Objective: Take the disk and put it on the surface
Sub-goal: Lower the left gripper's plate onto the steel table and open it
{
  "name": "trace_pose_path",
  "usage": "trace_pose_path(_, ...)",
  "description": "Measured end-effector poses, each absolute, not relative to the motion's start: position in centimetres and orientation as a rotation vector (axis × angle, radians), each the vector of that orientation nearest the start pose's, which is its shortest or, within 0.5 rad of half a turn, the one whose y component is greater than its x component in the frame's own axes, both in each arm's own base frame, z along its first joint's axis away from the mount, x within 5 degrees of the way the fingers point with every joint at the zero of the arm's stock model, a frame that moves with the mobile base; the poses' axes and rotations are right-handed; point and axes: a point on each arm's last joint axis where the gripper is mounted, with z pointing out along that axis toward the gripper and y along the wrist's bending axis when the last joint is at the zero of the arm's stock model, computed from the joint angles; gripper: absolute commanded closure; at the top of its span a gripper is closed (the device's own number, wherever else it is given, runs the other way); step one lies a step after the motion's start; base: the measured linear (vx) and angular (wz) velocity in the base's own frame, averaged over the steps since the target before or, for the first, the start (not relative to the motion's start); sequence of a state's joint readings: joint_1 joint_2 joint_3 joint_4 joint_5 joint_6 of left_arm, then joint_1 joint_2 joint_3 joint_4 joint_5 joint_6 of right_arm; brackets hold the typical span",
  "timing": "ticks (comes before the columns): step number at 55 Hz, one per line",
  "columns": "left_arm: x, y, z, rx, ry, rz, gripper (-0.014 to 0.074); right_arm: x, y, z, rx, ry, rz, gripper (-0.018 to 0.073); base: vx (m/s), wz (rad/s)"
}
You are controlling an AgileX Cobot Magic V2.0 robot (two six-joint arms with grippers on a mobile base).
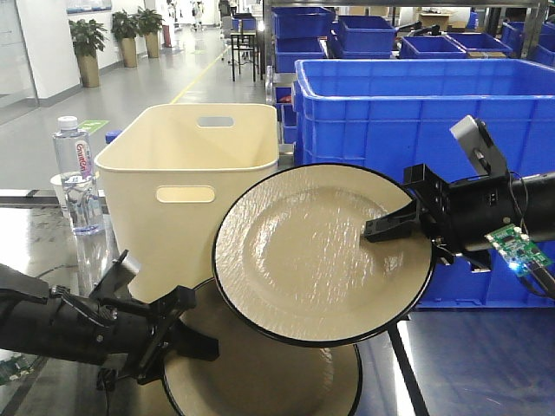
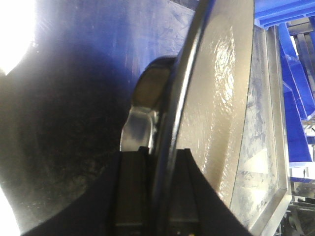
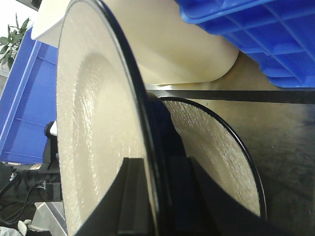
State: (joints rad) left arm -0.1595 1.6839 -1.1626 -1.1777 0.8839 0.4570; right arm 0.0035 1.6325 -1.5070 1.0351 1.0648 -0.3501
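Glossy dark tabletop (image 1: 468,364) before cream bin (image 1: 186,173) | raised plate (image 1: 303,260), in front of bin, clamped at rim by right gripper (image 1: 381,230) | lower plate (image 1: 269,381), at bin's base, clamped by left gripper (image 1: 195,329).

The lower plate (image 1: 260,381) is partly covered by the raised plate (image 1: 303,260) and is cut off by the bottom edge of the front view. Of the right gripper (image 1: 375,232) only the upper finger is seen there; the other is hidden behind the raised plate. The left arm (image 1: 52,325) is cut off at the left edge. In the left wrist view the left gripper (image 2: 162,157) is cropped at the bottom, and the rim held between its fingers is blurred. The small print on the water bottle (image 1: 76,173) cannot be read.
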Motion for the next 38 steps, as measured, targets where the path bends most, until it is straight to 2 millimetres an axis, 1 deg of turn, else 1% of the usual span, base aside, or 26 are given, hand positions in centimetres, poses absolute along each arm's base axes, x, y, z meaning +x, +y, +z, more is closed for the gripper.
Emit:
trace_pose_path(31, 33.32, -11.95, 26.5, -0.088, 2.483, -1.275, 0.0601, 34.96, 6.97, 37.26, -0.047, 2.293, 1.166, 0.0567, 0.0, 0.0)
trace_pose_path(38, 33.24, -11.98, 26.5, -0.116, 2.495, -1.293, 0.0601, 34.96, 6.97, 37.26, -0.041, 2.294, 1.169, 0.0567, 0.0, 0.0)
